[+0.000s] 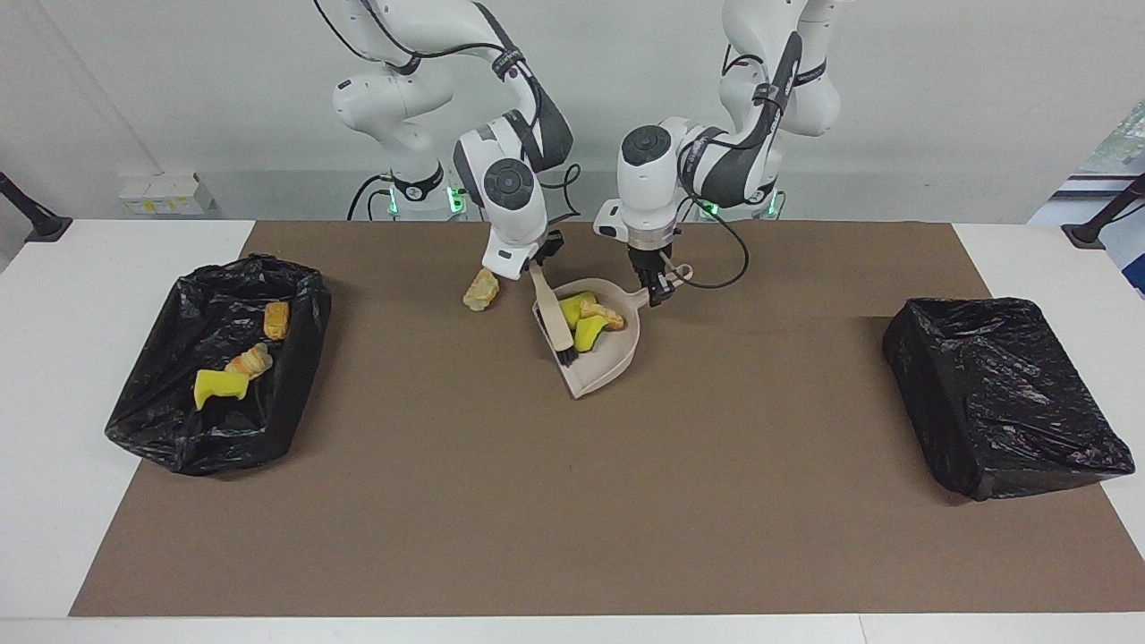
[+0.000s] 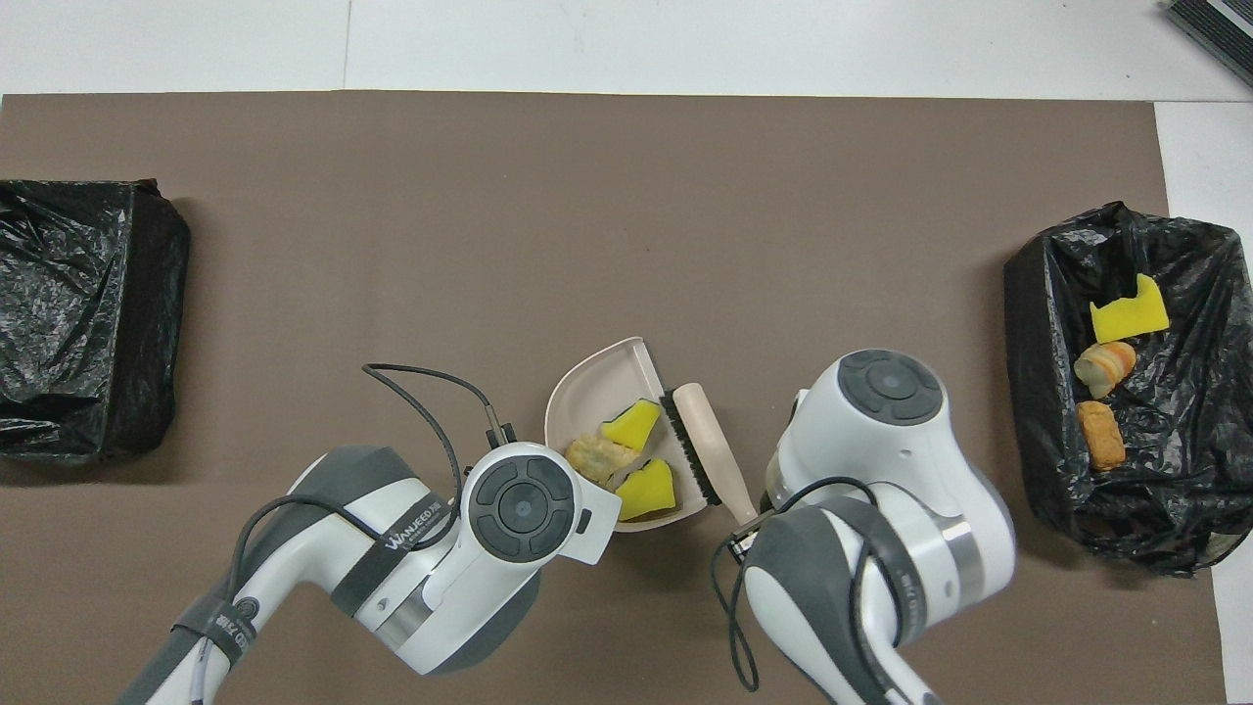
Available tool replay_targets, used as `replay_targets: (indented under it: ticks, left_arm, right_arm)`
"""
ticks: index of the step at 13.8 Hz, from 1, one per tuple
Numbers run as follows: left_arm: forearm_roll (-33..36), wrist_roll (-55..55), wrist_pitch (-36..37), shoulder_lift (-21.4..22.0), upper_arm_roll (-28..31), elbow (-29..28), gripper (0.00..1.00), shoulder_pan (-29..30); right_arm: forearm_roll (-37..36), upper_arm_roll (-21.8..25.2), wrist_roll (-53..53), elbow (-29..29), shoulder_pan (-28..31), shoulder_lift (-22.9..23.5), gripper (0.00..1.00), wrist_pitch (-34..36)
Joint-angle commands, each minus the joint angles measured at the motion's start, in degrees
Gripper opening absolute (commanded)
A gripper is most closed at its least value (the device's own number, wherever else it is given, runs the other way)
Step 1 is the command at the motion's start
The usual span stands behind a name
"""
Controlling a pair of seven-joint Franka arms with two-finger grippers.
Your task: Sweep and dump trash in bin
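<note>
Dustpan (image 1: 601, 358): three trash bits | left claw (image 1: 660, 288) grips dustpan | right claw (image 1: 537, 265) grips brush (image 1: 556, 317)

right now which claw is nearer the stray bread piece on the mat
Right. The right claw, holding the brush, hangs close beside the bread piece; the left claw grips the dustpan handle.

From my station, the dustpan (image 1: 597, 358) lay mid-table near the robots, with three trash pieces (image 1: 586, 320) in it and the brush (image 1: 555, 317) resting across its open edge. One more lump (image 1: 481, 290) sat on the mat (image 1: 572, 501) beside the dustpan, toward the right arm's end. A lined bin (image 1: 152, 420) at that end held three pieces (image 1: 237, 365), and a second bin (image 1: 1002, 394) stood at the left arm's end.
</note>
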State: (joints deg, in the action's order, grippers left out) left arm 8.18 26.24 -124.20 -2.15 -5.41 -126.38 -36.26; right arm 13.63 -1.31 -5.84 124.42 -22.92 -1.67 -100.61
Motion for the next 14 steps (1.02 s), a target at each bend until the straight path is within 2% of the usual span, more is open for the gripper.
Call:
replay_targets:
  ticks: [1, 4, 7, 9, 11, 13, 14]
  left_arm:
    - [-0.5, 2.0, -0.3, 0.8, 0.5, -1.2, 0.0, -0.4]
    - [-0.5, 2.1, -0.3, 0.8, 0.6, -1.3, 0.0, -0.1]
    - [-0.5, 2.8, -0.3, 0.6, 0.6, -1.2, 0.0, 0.8]
    - [-0.5, 3.5, -0.4, 0.6, 0.6, -1.2, 0.0, 0.8]
    - [-0.5, 3.5, -0.4, 0.6, 0.6, -1.2, 0.0, 0.8]
    - [-0.5, 3.5, -0.2, 0.6, 0.6, -1.2, 0.0, 0.8]
    - [-0.5, 3.6, 0.3, 0.7, 0.6, -1.2, 0.0, 0.8]
  right_arm:
    - [-2.6, -0.2, -1.0, -0.2, 4.3, -4.1, 0.0, 4.2]
    - [-5.8, -0.3, 0.6, 2.1, 10.4, -6.4, 0.0, 7.4]
    - [-9.0, -0.4, 6.5, 9.8, 13.4, -11.8, 0.0, 6.3]
    - [-9.4, -0.5, 9.5, 17.7, 14.3, -17.7, 0.0, 3.9]
    - [-9.4, -0.8, 14.1, 25.3, 13.5, -24.4, 0.0, 1.1]
    - [-8.6, -1.0, 18.5, 27.0, 11.2, -26.1, 0.0, 2.0]
    - [-8.6, -1.1, 23.7, 28.0, 7.4, -25.9, 0.0, 1.3]
